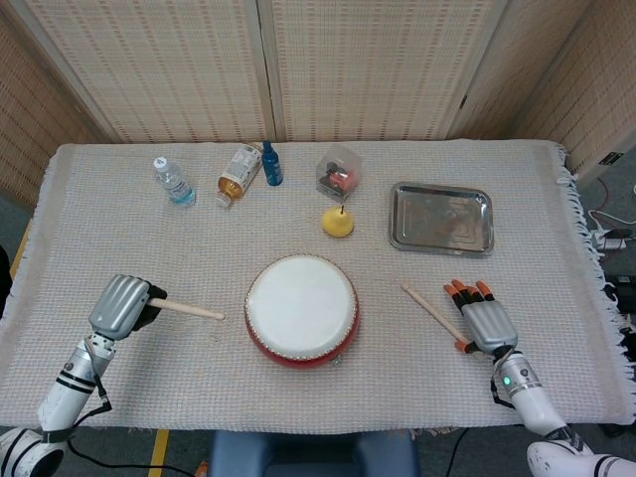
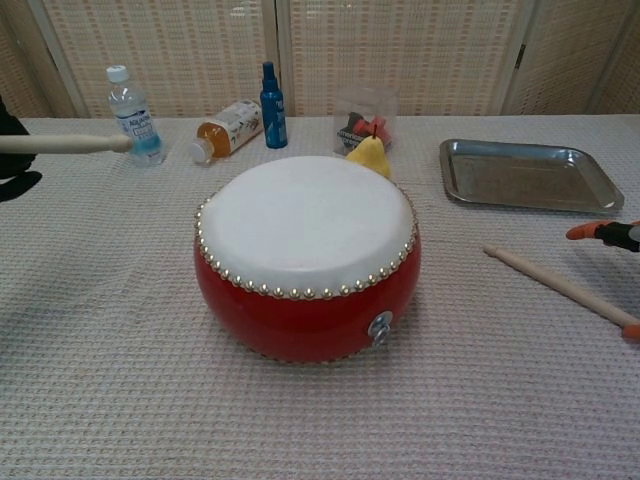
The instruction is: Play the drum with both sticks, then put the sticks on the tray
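Observation:
A red drum (image 1: 301,310) with a white skin (image 2: 307,218) stands at the table's front middle. My left hand (image 1: 121,305) grips one drumstick (image 1: 186,309), which points right toward the drum and hovers left of it; in the chest view this left drumstick (image 2: 65,144) is raised over the cloth. The other drumstick (image 1: 434,316) lies slanted on the cloth right of the drum. Its near end runs under my right hand (image 1: 485,323), between thumb and outstretched fingers (image 2: 588,232). The steel tray (image 1: 441,217) sits bare at the back right.
Along the back stand a water bottle (image 1: 173,182), a tipped juice bottle (image 1: 237,174), a blue bottle (image 1: 271,164) and a clear box (image 1: 339,173) with small items. A yellow pear (image 1: 338,222) rests behind the drum.

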